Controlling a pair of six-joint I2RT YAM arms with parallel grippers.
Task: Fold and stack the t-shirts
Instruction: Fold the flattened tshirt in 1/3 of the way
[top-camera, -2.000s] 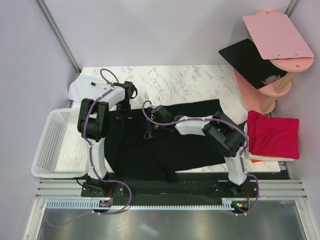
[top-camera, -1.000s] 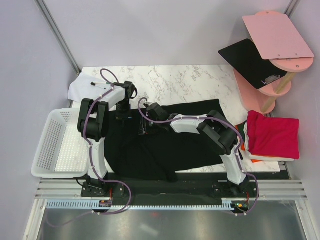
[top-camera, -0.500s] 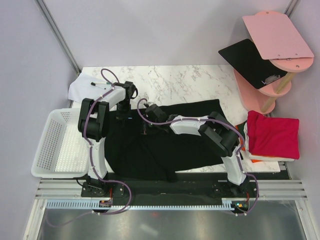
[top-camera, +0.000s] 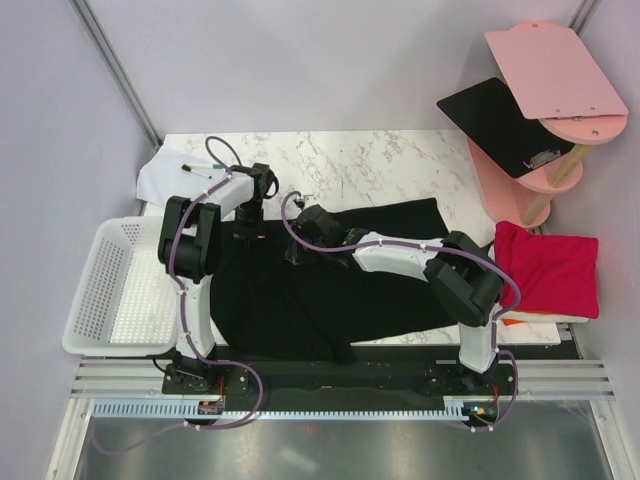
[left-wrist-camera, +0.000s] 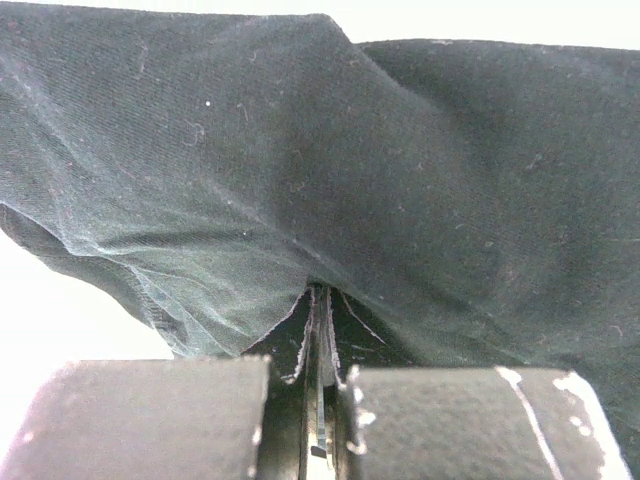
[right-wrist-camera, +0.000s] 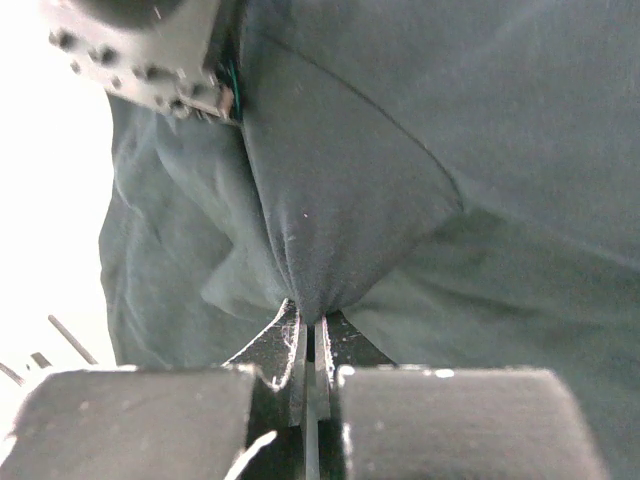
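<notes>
The black t-shirt (top-camera: 330, 300) lies spread on the worktop (top-camera: 380, 165) just right of the white basket (top-camera: 85, 290). The folded crimson shirt (top-camera: 548, 270) sits just to the right of it. The left end effector (left-wrist-camera: 318, 300) and the right end effector (right-wrist-camera: 308, 325) are each clamped on black cloth, the left one nearer the basket. Lift both together and level, so the fold lands straight.

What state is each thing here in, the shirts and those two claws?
black t-shirt: unfolded, spread on the table, pinched by both grippers.
red t-shirt: folded, lying at the right.
left gripper: shut on the black t-shirt.
right gripper: shut on the black t-shirt.
</notes>
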